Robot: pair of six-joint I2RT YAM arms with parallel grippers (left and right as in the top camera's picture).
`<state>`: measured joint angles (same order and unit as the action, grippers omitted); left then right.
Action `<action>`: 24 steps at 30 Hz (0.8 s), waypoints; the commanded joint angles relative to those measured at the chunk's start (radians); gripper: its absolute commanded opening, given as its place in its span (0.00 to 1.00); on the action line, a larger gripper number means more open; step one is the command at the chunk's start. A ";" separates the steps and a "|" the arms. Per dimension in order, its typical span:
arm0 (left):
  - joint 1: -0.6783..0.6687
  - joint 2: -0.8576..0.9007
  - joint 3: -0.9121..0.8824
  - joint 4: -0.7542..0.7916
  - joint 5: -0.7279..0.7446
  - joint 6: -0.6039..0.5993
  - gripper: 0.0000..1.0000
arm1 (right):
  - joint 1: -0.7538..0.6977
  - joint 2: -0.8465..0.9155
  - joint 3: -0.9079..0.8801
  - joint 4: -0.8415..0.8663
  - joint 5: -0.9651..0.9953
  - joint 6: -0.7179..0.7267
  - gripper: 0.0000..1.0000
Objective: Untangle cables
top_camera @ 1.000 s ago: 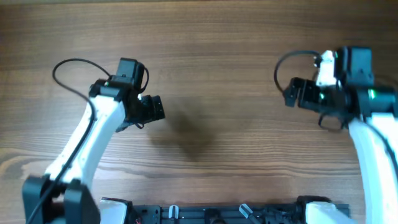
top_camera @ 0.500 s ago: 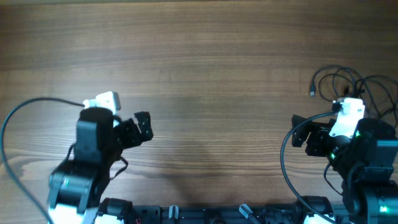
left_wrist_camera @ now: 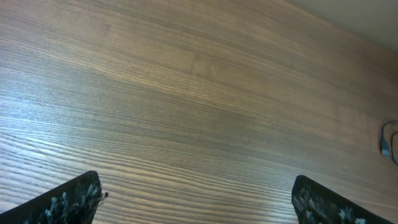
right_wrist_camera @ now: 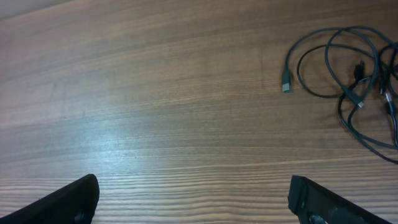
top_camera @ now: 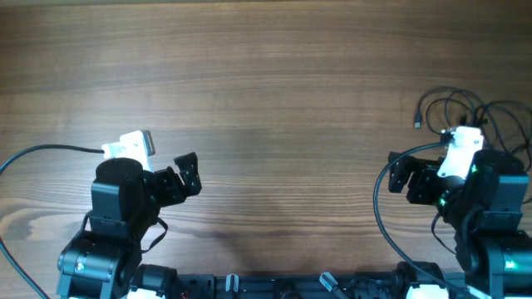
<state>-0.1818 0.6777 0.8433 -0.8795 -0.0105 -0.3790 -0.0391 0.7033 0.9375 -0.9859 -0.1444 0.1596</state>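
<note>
Left gripper (top_camera: 187, 170): 7 o'clock on wooden table (top_camera: 274, 83); jaws spread wide, empty.
Right gripper (top_camera: 401, 174): 5 o'clock; jaws spread wide, empty.
Cables (right_wrist_camera: 356, 98): loose tangled black loops, 1 o'clock of right gripper, untouched; one silvery plug tip (right_wrist_camera: 285, 84) at heap's 9 o'clock end.

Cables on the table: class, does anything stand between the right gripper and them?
Nothing visible does. In the right wrist view, only bare wooden table separates the open right gripper from the tangled cables at upper right.
</note>
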 commanded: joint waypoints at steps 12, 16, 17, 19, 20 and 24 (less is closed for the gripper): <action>0.003 0.003 -0.010 0.000 -0.013 0.005 1.00 | 0.001 -0.037 -0.010 0.005 0.012 -0.004 1.00; 0.003 0.003 -0.010 0.000 -0.013 0.005 1.00 | 0.043 -0.138 -0.039 0.066 0.103 -0.051 1.00; 0.003 0.003 -0.010 0.000 -0.013 0.005 1.00 | 0.057 -0.164 -0.057 0.099 0.103 -0.075 1.00; 0.003 0.003 -0.010 0.000 -0.013 0.005 1.00 | 0.086 -0.216 -0.108 0.179 0.103 -0.113 1.00; 0.003 0.003 -0.010 0.000 -0.013 0.005 1.00 | 0.097 -0.244 -0.140 0.224 0.103 -0.112 1.00; 0.003 0.003 -0.010 0.000 -0.013 0.005 1.00 | 0.124 -0.375 -0.316 0.439 0.083 -0.104 0.99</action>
<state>-0.1818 0.6807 0.8421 -0.8818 -0.0109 -0.3794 0.0685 0.4049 0.7162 -0.6201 -0.0696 0.0769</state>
